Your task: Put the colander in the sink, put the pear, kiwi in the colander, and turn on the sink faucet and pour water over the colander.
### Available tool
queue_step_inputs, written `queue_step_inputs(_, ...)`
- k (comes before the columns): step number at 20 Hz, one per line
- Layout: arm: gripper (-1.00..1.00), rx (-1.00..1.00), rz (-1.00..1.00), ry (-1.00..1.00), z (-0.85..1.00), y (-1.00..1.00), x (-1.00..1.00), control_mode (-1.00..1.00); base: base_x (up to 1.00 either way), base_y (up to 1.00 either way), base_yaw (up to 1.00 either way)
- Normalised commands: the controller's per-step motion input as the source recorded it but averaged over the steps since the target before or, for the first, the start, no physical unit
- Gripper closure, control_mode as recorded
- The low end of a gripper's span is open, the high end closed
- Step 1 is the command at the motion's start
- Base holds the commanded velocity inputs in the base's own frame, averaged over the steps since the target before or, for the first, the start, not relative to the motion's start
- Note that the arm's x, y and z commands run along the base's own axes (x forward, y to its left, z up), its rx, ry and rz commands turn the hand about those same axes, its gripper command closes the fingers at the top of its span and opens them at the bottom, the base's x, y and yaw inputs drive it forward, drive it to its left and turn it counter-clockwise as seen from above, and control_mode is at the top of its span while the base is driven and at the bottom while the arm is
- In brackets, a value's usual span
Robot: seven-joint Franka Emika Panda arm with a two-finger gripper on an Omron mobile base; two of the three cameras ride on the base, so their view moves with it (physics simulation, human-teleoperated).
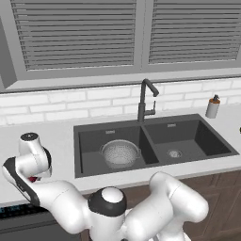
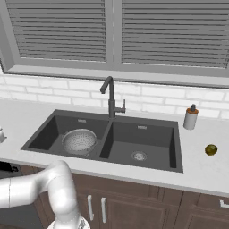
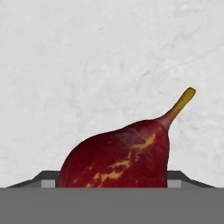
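The tool (image 3: 113,186) sits low over the pale surface (image 3: 87,65) with the dark red pear (image 3: 118,159) between its fingers, grip undecidable, while the colander (image 1: 120,153) rests in the sink's (image 1: 188,123) left basin and the kiwi (image 2: 211,150) lies right of the sink.

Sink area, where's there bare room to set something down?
The right basin of the sink holds just its drain. Counter is bare between the soap bottle and the kiwi, and behind the sink left of the faucet. The left basin is crowded by the colander; the counter's left end has the pear and the gripper.
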Motion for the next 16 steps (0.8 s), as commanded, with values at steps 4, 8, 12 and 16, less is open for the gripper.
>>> queue_step_inputs(4,1.00,0.00,0.03,0.00,-0.07,-0.03,0.00,-1.00,0.00,0.00,0.00)
queue_step_inputs(8,1.00,0.00,0.01,0.00,0.02,-0.42,-0.19,-1.00,0.00,0.00,0.00)
queue_step_inputs(12,1.00,0.00,0.00,0.00,0.13,-0.65,-0.34,-1.00,0.00,0.00,0.00)
queue_step_inputs(16,1.00,0.00,-0.02,0.00,0.13,-0.82,-0.28,-1.00,0.00,0.00,0.00)
